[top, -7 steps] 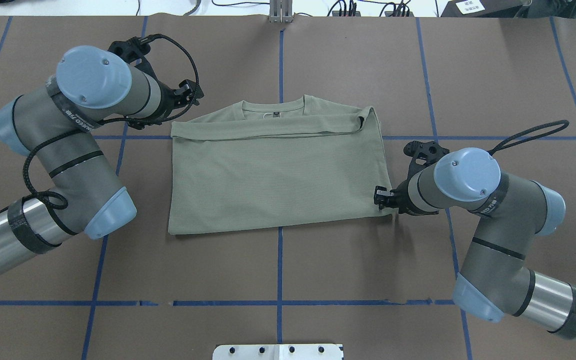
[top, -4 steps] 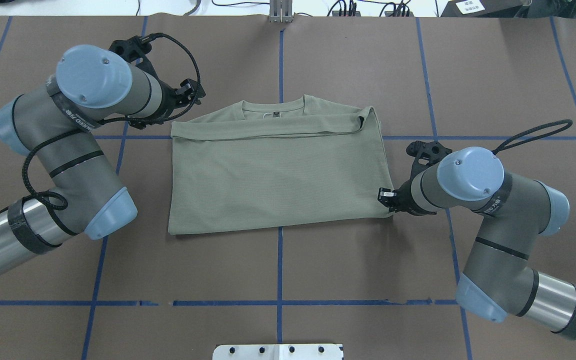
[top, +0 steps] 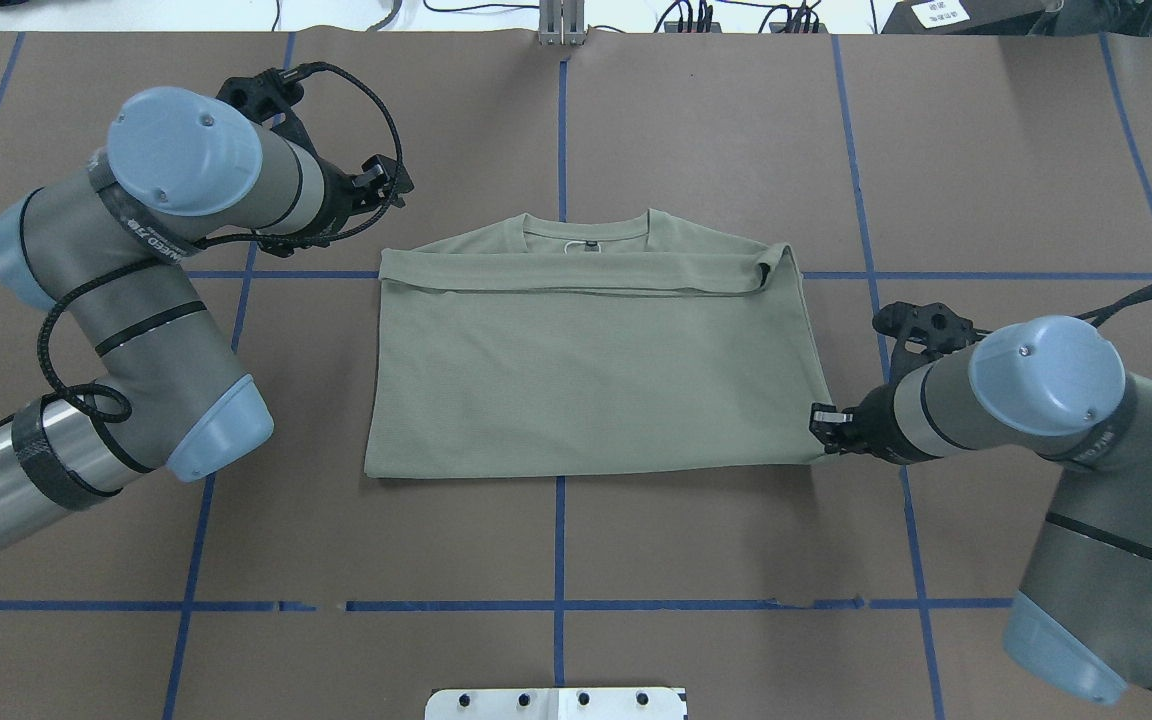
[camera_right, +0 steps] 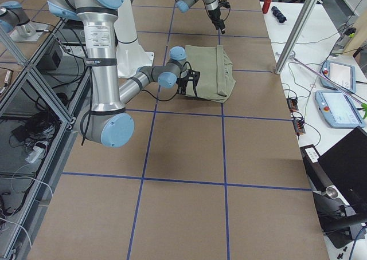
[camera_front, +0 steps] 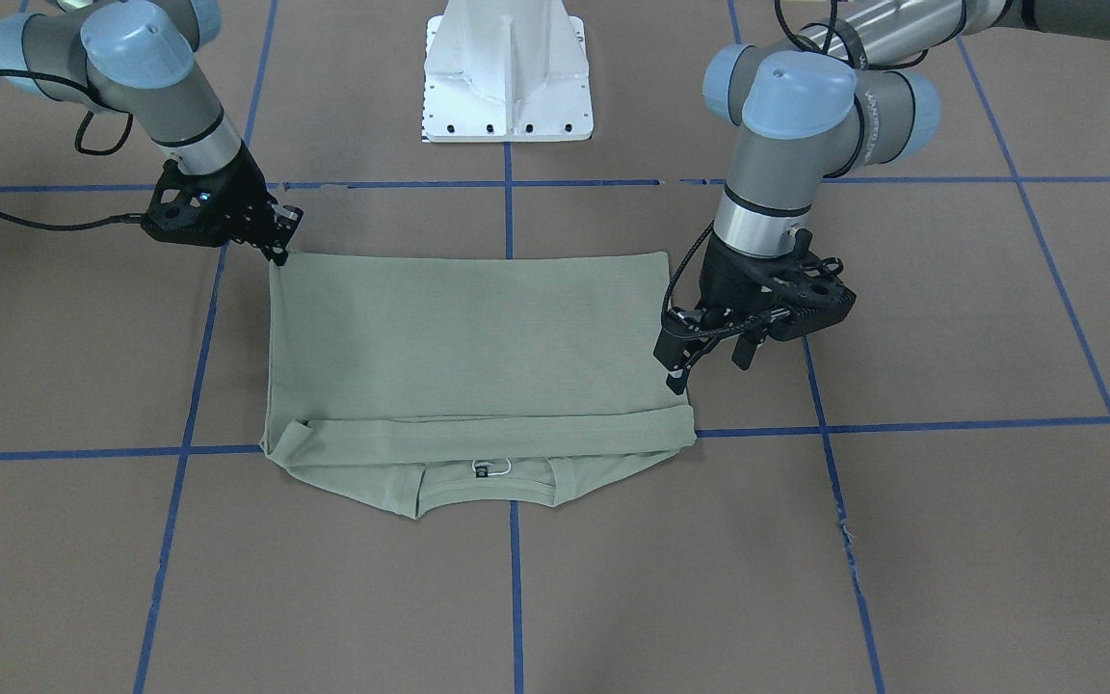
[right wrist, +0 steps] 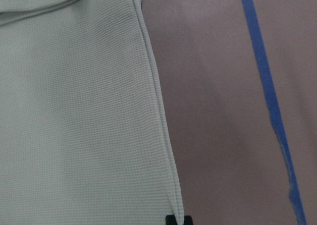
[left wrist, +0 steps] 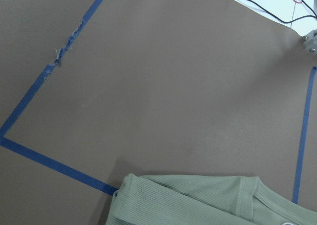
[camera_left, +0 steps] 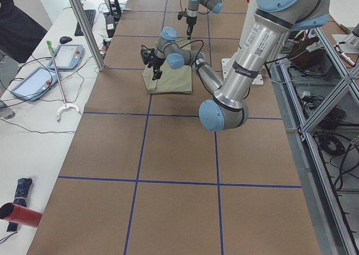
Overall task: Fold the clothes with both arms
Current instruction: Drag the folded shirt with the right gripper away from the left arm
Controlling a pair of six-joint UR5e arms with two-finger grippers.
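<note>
The clothes are one sage-green shirt [top: 586, 380], folded into a rectangle and lying flat at the table's middle, collar and black neck label toward the far edge. Its collar side faces the camera on the shirt [camera_front: 468, 337] in the front-facing view. My right gripper [top: 824, 428] is shut on the shirt's near right corner, low at the table; its fingertips [right wrist: 177, 219] pinch the hem in the right wrist view. My left gripper [camera_front: 709, 366] hovers open just off the shirt's far left corner, holding nothing. The left wrist view shows only that corner of the shirt [left wrist: 198, 200].
The brown table cover carries a grid of blue tape lines [top: 558, 540]. The white pedestal base [camera_front: 507, 77] stands at the robot's side of the table. A white bench with tablets [camera_right: 335, 108] and cables [camera_left: 33, 81] runs along the table's far edge.
My right gripper has pulled back to the right with the corner in it, and the whole shirt has slid right across the table. The left arm has barely moved.
</note>
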